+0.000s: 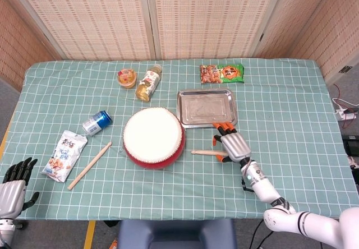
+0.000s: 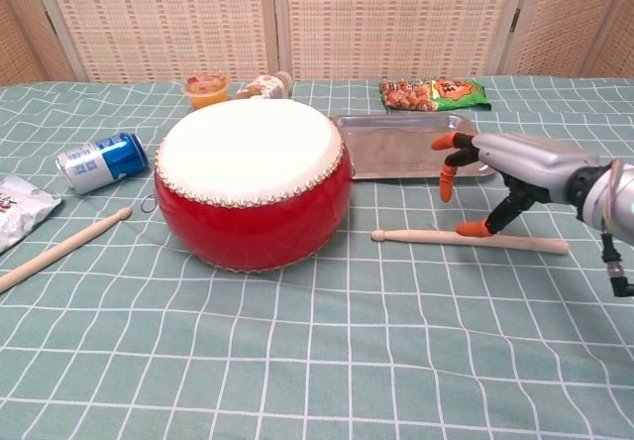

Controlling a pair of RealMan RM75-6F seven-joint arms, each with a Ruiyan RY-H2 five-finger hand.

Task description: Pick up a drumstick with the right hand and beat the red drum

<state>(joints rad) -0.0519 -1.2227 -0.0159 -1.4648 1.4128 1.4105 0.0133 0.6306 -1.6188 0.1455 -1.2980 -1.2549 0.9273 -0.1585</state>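
The red drum (image 1: pixel 153 137) (image 2: pixel 253 182) with its white skin stands mid-table. Just right of it a wooden drumstick (image 1: pixel 205 153) (image 2: pixel 515 244) lies flat, its tip toward the drum. My right hand (image 1: pixel 231 145) (image 2: pixel 510 163) hovers over the stick's middle with fingers apart and curled downward. Its orange thumb tip (image 2: pixel 474 228) touches the stick, and nothing is gripped. A second drumstick (image 1: pixel 90 165) (image 2: pixel 61 249) lies left of the drum. My left hand (image 1: pixel 14 184) rests off the table's near left corner, fingers apart and empty.
A metal tray (image 1: pixel 206 107) (image 2: pixel 411 146) sits behind the right hand. A blue can (image 1: pixel 97 121) (image 2: pixel 101 161), a snack bag (image 1: pixel 65 155), a bottle (image 1: pixel 148 83), a jelly cup (image 1: pixel 127 78) and a green snack pack (image 1: pixel 222 73) lie around the drum.
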